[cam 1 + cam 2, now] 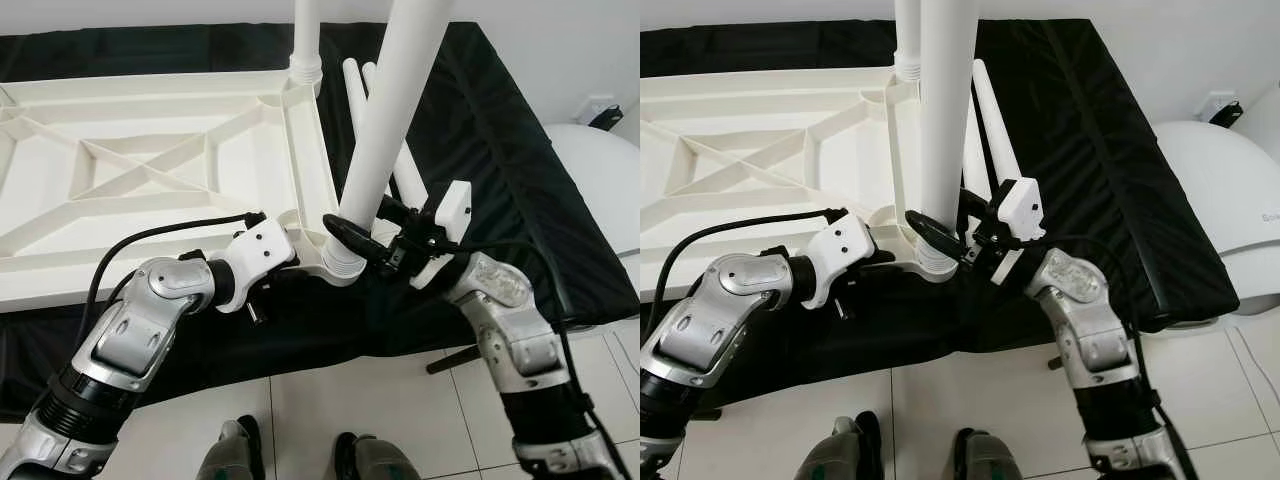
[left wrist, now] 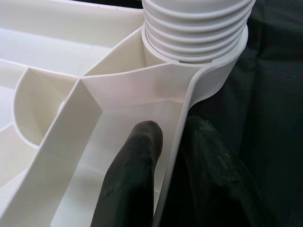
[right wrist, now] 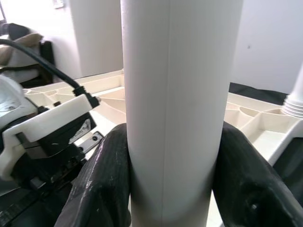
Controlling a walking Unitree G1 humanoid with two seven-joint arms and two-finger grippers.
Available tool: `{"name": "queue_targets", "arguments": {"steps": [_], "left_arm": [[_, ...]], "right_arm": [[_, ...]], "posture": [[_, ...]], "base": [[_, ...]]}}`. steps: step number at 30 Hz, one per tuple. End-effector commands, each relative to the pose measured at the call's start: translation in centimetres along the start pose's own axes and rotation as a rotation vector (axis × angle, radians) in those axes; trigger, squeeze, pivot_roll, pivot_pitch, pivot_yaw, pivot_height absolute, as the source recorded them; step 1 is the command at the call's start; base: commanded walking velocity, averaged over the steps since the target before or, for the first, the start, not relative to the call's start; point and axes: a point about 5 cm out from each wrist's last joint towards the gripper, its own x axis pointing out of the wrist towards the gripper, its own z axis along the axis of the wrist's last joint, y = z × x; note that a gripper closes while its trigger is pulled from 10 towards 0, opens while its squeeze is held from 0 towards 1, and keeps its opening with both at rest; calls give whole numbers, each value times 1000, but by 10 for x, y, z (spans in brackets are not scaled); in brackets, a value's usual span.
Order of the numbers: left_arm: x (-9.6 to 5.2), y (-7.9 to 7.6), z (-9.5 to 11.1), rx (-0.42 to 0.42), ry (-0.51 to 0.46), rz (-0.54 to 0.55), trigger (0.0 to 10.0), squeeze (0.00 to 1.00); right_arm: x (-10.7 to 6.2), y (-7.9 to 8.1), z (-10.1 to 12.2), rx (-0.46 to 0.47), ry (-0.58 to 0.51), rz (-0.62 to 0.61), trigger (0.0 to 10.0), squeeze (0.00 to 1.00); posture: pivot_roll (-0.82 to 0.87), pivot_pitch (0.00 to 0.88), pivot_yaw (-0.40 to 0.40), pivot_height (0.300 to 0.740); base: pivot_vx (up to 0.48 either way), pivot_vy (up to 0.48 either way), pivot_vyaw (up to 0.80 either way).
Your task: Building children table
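- A black cloth (image 1: 500,170) is spread over a raised surface above a white tiled floor (image 1: 330,400); a white rounded object (image 1: 1220,190) is seen off to the robot's right.
- The white table top (image 1: 150,170) is laid upside down on the cloth, ribbed underside up.
- One leg (image 1: 306,40) is already standing in the far corner socket.
- A second leg (image 1: 395,110) is set upright in the near corner socket (image 2: 208,66); threads are visible above the rim, so it is judged not fully screwed in.
- Spare legs (image 1: 355,90) are lying on the cloth just beside the top, so at least two are judged left to fit.
- The right gripper (image 1: 365,240) is closed around the second leg low down, fingers (image 3: 104,179) pressed on both sides.
- The left gripper (image 2: 168,156) is pinched on the top's edge wall near that socket, one finger each side.
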Motion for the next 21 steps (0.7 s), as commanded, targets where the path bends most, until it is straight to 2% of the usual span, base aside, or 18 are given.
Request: {"name": "queue_targets", "arguments": {"steps": [1,10,21], "left_arm": [[7,-14,17,40,-86,-76,10000,0],[7,-14,18,39,-88,-74,10000,0],[7,-15,20,40,-93,-79,10000,0]], "right_arm": [[-7,15,-44,106,225,-35,10000,0],[-8,17,-40,111,205,-129,10000,0],[-4,19,-34,103,173,-344,10000,0]], "posture": [[-23,279,-39,740],[-28,278,-37,740],[-26,282,-39,740]], "base": [[0,0,0],[0,0,0],[0,0,0]]}}
